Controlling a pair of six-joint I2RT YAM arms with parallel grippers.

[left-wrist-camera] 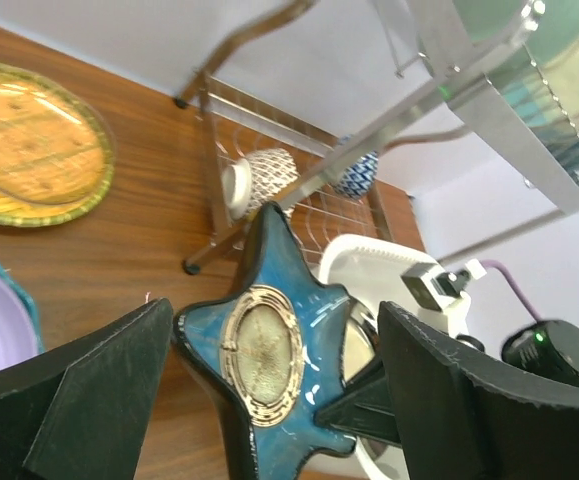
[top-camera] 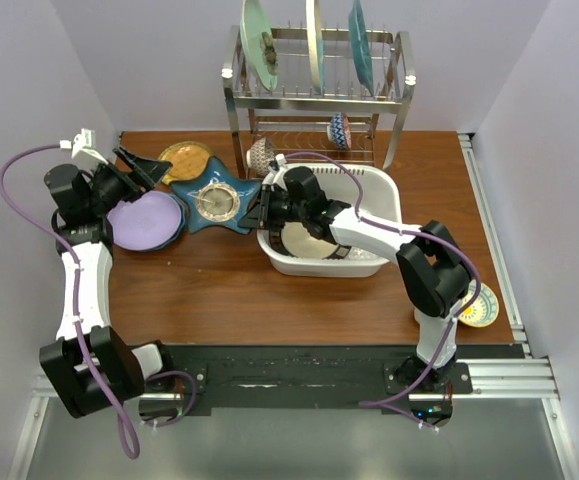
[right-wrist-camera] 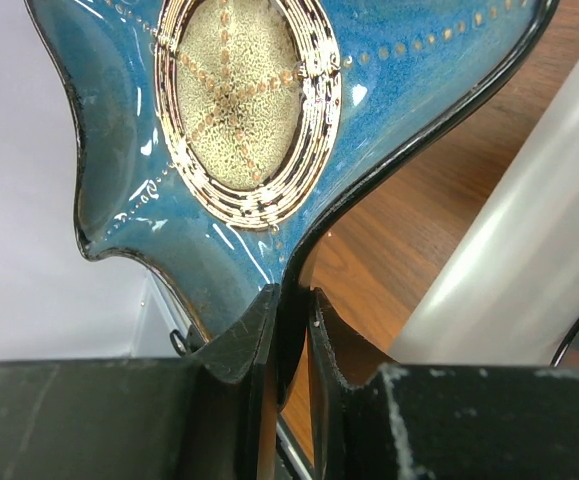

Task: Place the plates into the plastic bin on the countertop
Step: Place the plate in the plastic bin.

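Glossy blue star-shaped plate [top-camera: 216,200] with a black edge and a speckled cream centre ringed in gold dots, plain lavender plate [top-camera: 145,220], amber plate [top-camera: 184,160] rimmed in green, white plastic bin [top-camera: 314,268], reddish-brown wood-grain counter [top-camera: 219,295]

You have bare bench [top-camera: 219,295] in front of the white bin [top-camera: 373,173] and the lavender plate [top-camera: 147,220]. Behind the bin the steel wire rack [top-camera: 289,97] closes the way. The blue star-shaped plate [top-camera: 215,203] fills the gap between bin and lavender plate, and the right arm [top-camera: 374,232] crosses the bin.
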